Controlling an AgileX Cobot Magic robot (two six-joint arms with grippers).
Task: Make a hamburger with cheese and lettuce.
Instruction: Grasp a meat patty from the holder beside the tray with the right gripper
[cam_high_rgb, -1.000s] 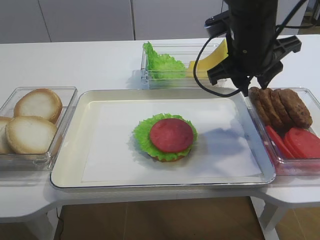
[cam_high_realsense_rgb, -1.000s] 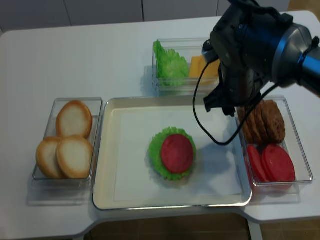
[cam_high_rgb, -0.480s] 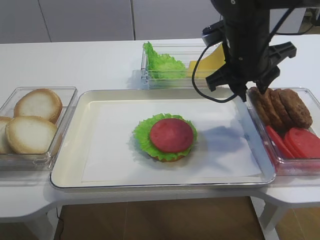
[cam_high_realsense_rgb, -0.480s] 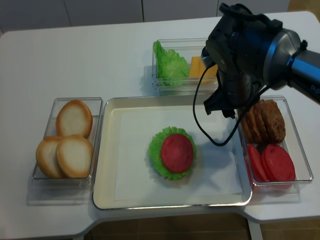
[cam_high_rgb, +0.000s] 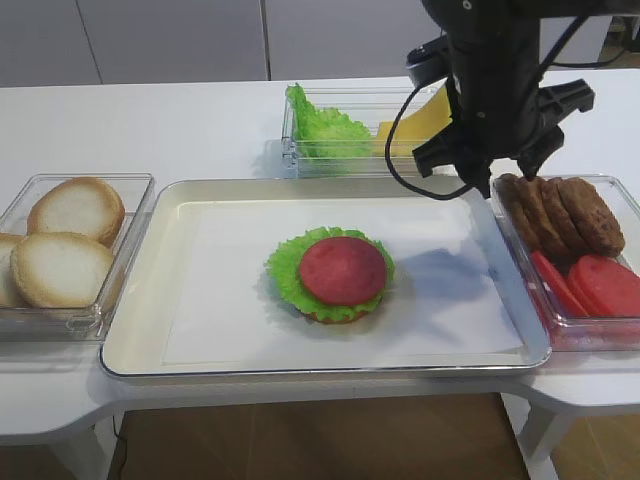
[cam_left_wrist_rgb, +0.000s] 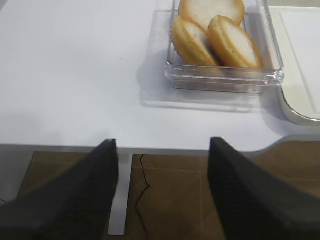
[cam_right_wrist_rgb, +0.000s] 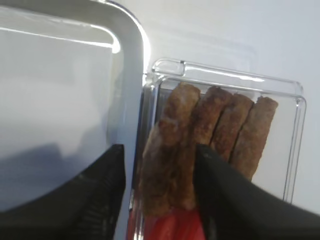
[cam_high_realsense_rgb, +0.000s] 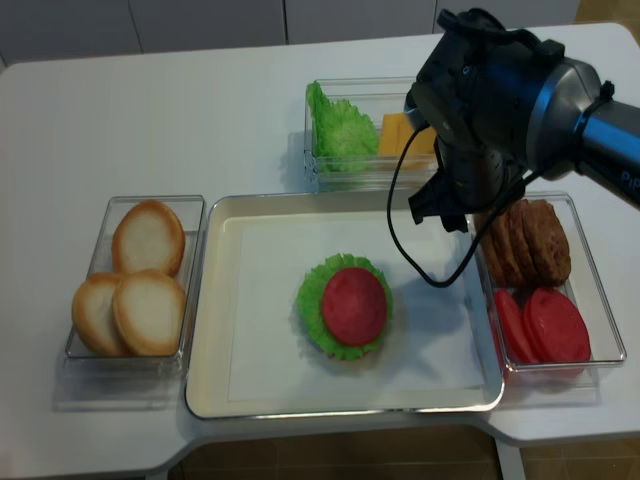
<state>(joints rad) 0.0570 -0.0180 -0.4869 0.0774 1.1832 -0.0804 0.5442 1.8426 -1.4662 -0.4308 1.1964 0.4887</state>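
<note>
The hamburger sits mid-tray: a bun base, a frilly lettuce leaf and a red slice on top; it also shows in the realsense view. Yellow cheese lies in the back box beside loose lettuce. My right gripper is open and empty. It hovers over the left end of the brown patties, with one finger over the tray corner and the other over the patties. My left gripper is open and empty, over the table's front left edge, near the buns.
The metal tray with white paper fills the middle. A clear box of bun halves stands at the left. A clear box at the right holds patties and red slices. The right arm's cable hangs over the tray's back right corner.
My right gripper has shifted slightly down above the patties box's left end. It stays open. The hamburger and the other food have not moved.
</note>
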